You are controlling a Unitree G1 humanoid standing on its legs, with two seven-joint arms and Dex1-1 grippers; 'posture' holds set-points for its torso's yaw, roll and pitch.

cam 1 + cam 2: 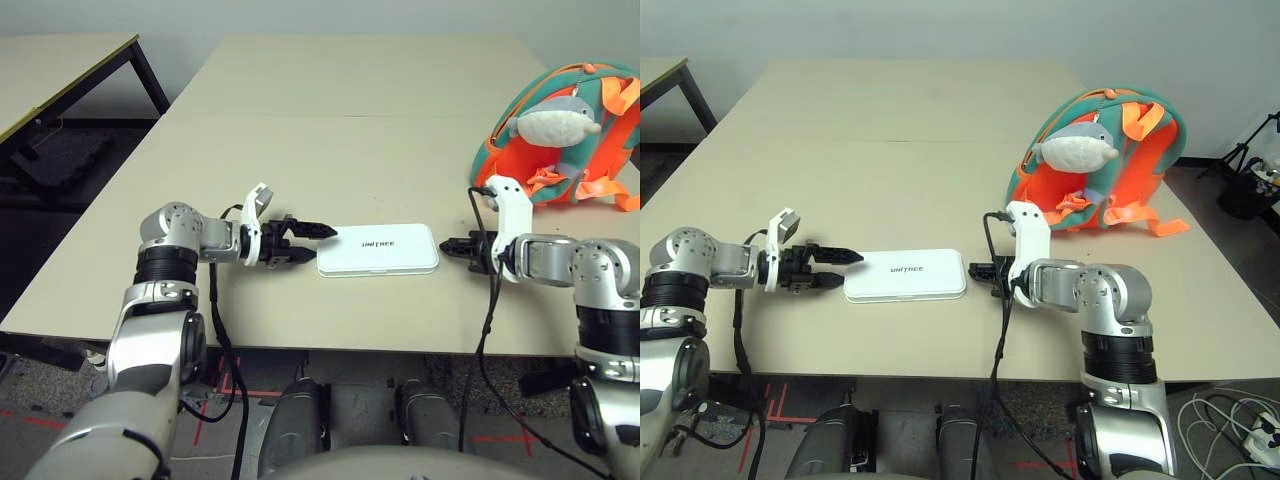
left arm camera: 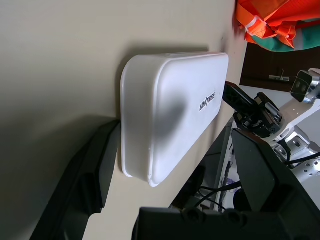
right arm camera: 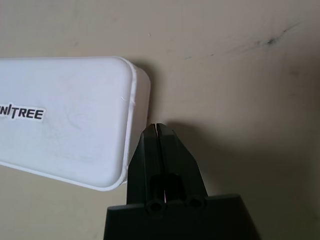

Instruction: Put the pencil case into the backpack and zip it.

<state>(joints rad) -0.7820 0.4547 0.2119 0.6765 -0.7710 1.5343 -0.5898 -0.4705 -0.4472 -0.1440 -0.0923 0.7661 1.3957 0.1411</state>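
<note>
The white pencil case (image 1: 378,250) lies flat near the table's front edge, lettering up. My left gripper (image 1: 315,246) is at its left end, open, with one black finger (image 2: 95,170) on each side of that short end. My right gripper (image 3: 156,128) is shut with nothing in it. Its tip rests right against the case's right end, by a corner; I cannot tell whether it touches. The teal and orange backpack (image 1: 1100,165) stands at the back right with the grey plush animal (image 1: 1075,148) facing me, well apart from both grippers.
The beige table (image 1: 330,120) runs wide behind the case. A second table (image 1: 60,70) stands off to the far left. Black cables (image 1: 487,330) hang from both wrists over the front edge. A tripod (image 1: 1250,150) stands on the floor at right.
</note>
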